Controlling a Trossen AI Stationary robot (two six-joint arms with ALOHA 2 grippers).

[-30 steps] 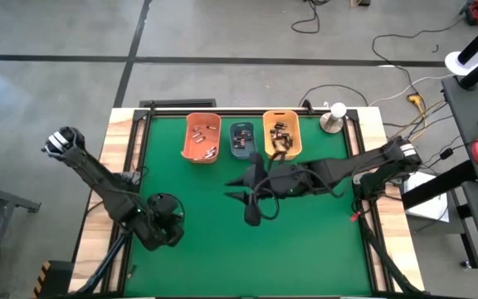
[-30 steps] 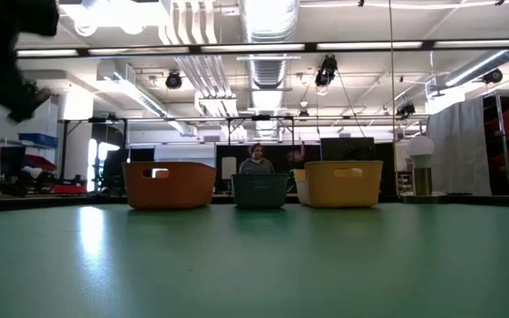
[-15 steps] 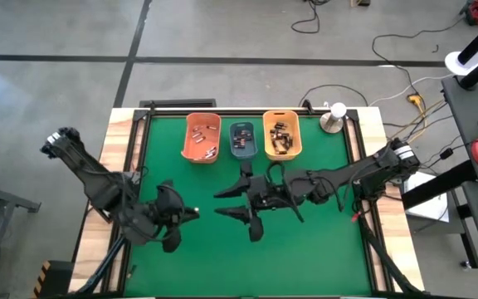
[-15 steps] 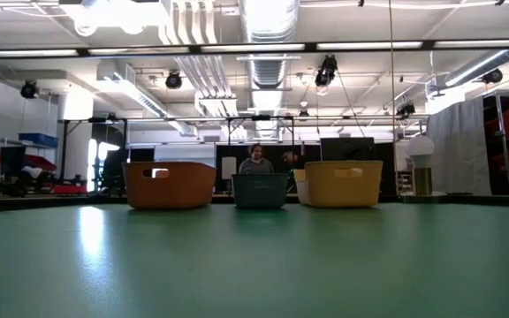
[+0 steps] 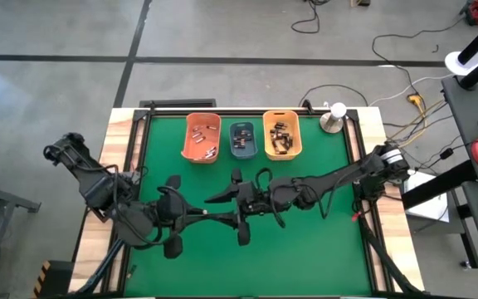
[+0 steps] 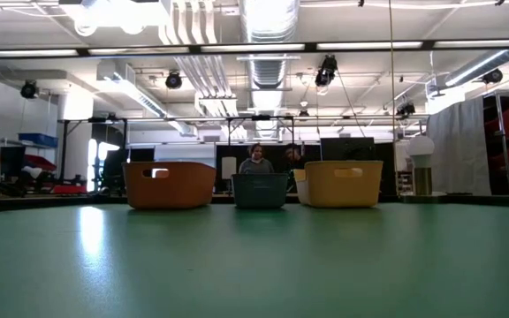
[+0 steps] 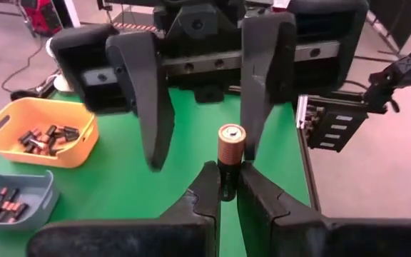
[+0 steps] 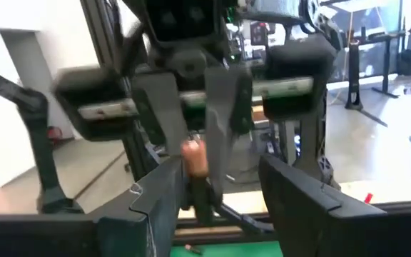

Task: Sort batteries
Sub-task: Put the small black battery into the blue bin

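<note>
One battery (image 7: 228, 158) stands upright, pinched between the fingers of the left gripper (image 7: 223, 187), its coppery end up; the right gripper (image 5: 232, 198) faces it above mid-table, fingers spread wide on either side of the battery; more batteries (image 5: 281, 138) lie in the yellow-orange bin (image 5: 295, 149), the orange bin (image 5: 189, 151) and the blue-grey bin (image 5: 241, 153).

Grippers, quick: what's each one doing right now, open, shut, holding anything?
Left gripper: jaws shut on a battery, held upright at mid-table.
Right gripper: jaws open around that battery, not clamped.
</note>
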